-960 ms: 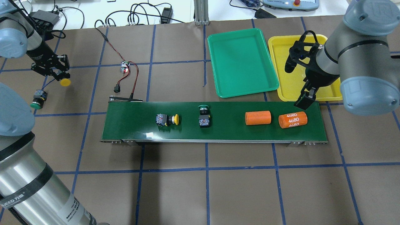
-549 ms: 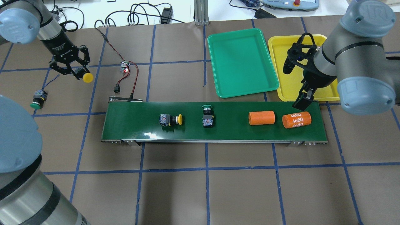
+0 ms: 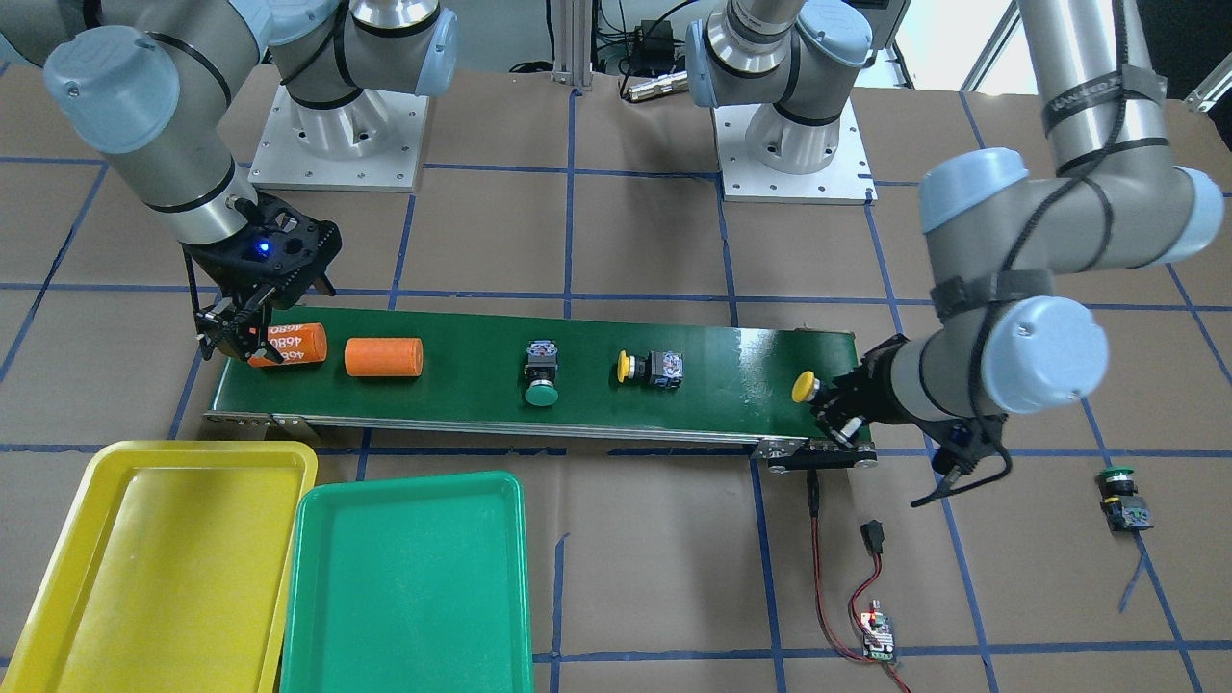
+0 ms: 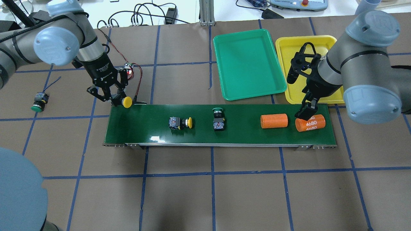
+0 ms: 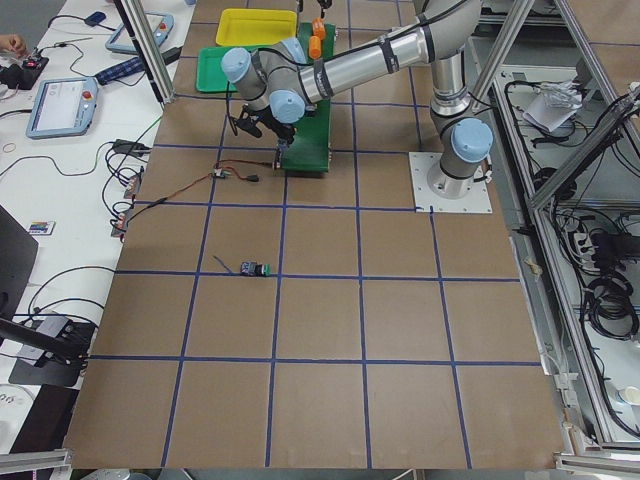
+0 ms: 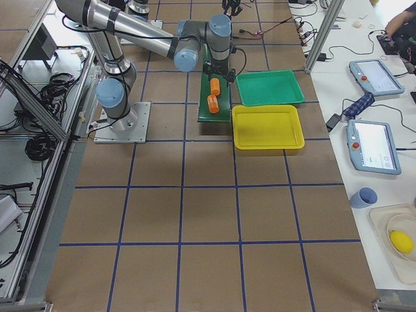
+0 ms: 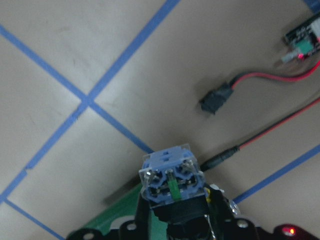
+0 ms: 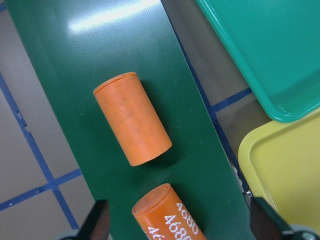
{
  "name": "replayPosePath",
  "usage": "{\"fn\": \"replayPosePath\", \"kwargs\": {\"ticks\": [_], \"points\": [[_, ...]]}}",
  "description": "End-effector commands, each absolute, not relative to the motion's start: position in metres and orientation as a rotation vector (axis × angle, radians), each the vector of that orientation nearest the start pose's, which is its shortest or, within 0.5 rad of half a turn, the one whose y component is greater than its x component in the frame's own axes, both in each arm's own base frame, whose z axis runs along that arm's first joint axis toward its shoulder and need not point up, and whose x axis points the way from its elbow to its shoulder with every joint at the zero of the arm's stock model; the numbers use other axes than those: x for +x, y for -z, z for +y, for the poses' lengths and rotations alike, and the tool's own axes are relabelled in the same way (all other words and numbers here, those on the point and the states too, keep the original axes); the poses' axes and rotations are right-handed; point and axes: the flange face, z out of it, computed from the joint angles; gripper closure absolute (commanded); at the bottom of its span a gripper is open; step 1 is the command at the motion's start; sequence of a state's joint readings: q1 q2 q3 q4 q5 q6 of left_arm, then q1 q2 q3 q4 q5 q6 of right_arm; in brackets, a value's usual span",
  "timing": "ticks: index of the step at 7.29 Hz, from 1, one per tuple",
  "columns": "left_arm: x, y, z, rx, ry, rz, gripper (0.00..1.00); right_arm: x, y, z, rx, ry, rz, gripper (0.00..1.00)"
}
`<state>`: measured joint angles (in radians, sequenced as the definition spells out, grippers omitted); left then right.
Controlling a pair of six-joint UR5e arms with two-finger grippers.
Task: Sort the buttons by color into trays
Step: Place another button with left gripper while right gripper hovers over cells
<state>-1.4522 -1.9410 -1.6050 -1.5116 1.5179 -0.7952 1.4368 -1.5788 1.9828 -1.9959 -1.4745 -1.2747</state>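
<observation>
My left gripper (image 4: 119, 100) is shut on a yellow button (image 4: 127, 102) at the left end of the conveyor belt (image 4: 141, 128). In the left wrist view its grey-blue contact block (image 7: 172, 175) points away from the jaws. A second yellow button (image 4: 180, 123) and a green button (image 4: 218, 119) lie on the belt. Another green button (image 4: 39, 101) lies on the table at far left. The green tray (image 4: 249, 64) and the yellow tray (image 4: 285, 51) stand behind the belt's right end. My right gripper (image 4: 299, 93) hangs open there.
A plain orange cylinder (image 4: 274, 121) and one marked 4680 (image 4: 310, 123) lie at the belt's right end, the marked one under my right gripper. A red-and-black cable with a small circuit board (image 4: 129, 69) runs behind the belt's left end.
My left gripper carried the yellow button from the far left to the belt's left end. Everything on the belt drifted right. My right gripper sank toward the marked cylinder.
</observation>
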Motion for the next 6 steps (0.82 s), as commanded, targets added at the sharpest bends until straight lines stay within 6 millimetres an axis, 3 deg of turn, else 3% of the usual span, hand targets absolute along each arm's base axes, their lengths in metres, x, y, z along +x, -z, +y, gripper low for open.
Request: {"fn": "replayPosePath", "kwargs": {"ticks": [1,2,3,4,5,6], "points": [[-0.122,-0.257,-0.553,-1.412,-0.411,2.697,1.0,0.087,-0.332,-0.47,-1.691,0.112,2.568,0.0],[-0.128,-0.251,-0.55,-1.405,-0.404,2.704,0.87,0.095,-0.334,-0.469,-1.712,0.115,2.556,0.0],[-0.128,-0.245,-0.55,-1.408,-0.418,2.694,0.31,0.1,-0.332,-0.468,-1.727,0.114,2.54,0.0],[-0.122,-0.259,-0.558,-1.413,-0.383,2.727,0.0,0.101,-0.332,-0.467,-1.73,0.112,2.537,0.0],[-0.116,-0.278,-0.568,-1.43,-0.351,2.767,0.0,0.101,-0.328,-0.468,-1.74,0.1,2.528,0.0],[-0.091,-0.298,-0.578,-1.218,-0.326,2.887,0.0,0.101,-0.327,-0.469,-1.77,0.098,2.505,0.0]]}}
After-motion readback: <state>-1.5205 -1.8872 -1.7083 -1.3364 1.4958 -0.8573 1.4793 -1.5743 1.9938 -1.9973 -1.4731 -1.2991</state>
